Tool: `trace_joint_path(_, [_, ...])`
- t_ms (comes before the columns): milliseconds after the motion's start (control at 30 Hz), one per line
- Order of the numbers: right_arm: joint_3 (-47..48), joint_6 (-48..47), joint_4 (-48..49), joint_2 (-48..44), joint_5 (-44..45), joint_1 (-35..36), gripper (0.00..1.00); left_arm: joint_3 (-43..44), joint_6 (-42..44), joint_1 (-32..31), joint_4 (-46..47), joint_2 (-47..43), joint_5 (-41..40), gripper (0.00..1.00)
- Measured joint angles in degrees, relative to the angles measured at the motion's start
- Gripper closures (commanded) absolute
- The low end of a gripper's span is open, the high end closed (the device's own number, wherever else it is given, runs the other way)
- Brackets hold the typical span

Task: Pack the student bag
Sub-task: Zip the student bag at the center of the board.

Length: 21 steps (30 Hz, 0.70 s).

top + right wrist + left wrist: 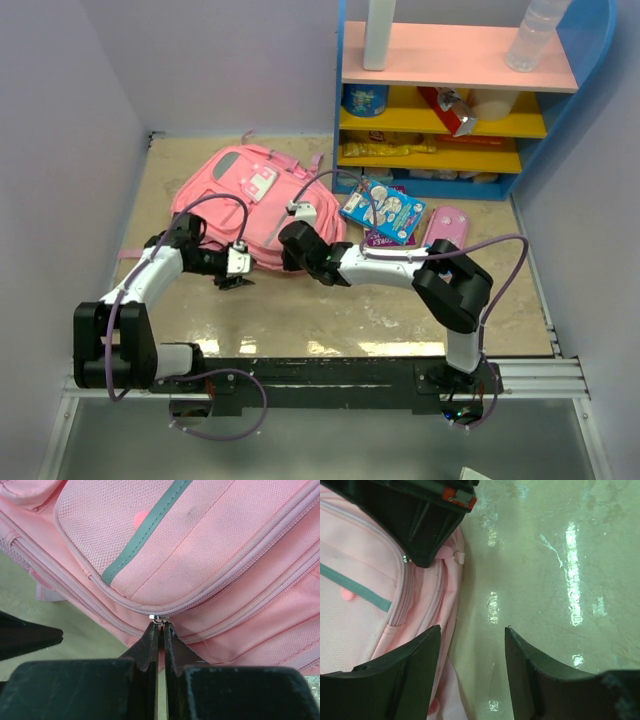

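The right gripper (161,626) pinches the zipper pull (159,617) of the student bag (215,550) tight. Pull slowly along the zipper. The left gripper (472,629), open beside the bag, should hold it steady.

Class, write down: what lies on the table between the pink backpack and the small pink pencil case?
In the top view, a blue printed pack, partly over a purple item, lies between the student bag and the pencil case.
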<state>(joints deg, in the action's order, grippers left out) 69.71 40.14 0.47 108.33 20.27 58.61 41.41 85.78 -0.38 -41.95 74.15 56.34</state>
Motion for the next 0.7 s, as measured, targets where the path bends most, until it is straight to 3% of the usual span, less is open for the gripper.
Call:
trace_joint_path(333, [-0.59, 0.39, 2.29, -0.13, -3.34, -0.17, 1.00, 0.81, -1.92, 0.00, 5.33, 0.17, 4.26, 0.40])
trace_joint_path(700, [-2.03, 1.05, 3.21, -2.54, -6.88, 0.92, 1.00, 1.05, -5.62, -0.11, 13.03, 0.33, 3.15, 0.41])
